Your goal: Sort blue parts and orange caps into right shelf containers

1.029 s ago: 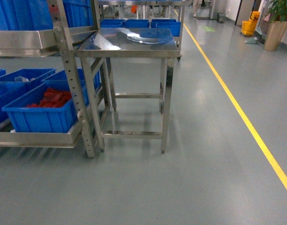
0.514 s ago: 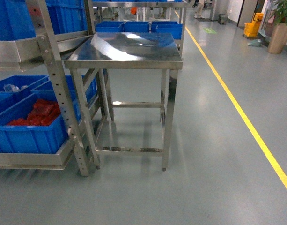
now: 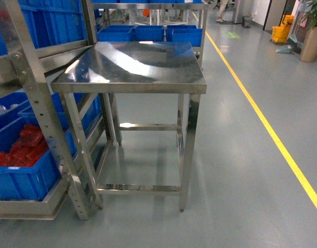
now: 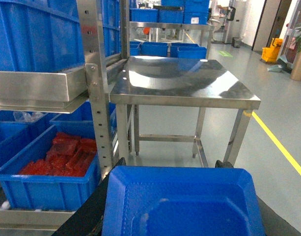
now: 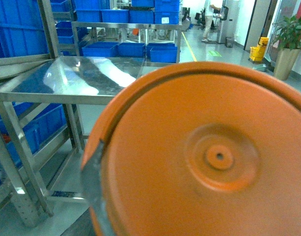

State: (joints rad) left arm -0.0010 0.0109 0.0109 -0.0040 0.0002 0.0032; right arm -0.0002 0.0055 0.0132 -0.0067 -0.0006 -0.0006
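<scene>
Grey workshop floor [image 3: 236, 175] fills the foreground of the head view, with a yellow line [image 3: 261, 124] running away on the right.

Nearest of all, the right wrist camera is largely blocked by its load, the left one only in part. A blue part [image 4: 182, 201], a moulded tray-like piece, fills the bottom of the left wrist view; an orange cap [image 5: 204, 152], round with a small central boss, covers most of the right wrist view. Both sit right against the lenses, so each is probably carried by its arm, but neither gripper's jaws show in any view and though both are just under half open, I cannot tell what exactly they grip.

Next comes a steel table [image 3: 132, 64] with a bare, shiny top, standing just beside a steel rack [image 3: 42, 119] on the left. On the rack's lower shelf sits a blue crate [image 3: 21, 178] holding red pieces. Further back, 3 blue bins [image 3: 148, 33] stand in a row on another shelf.

By my reading this is the carrying step: both items are in hand and the base faces the table. No shelf on the right is visible here, so the right shelf containers are out of sight. The next move calls for bringing those crates into view before either arm releases its load.
</scene>
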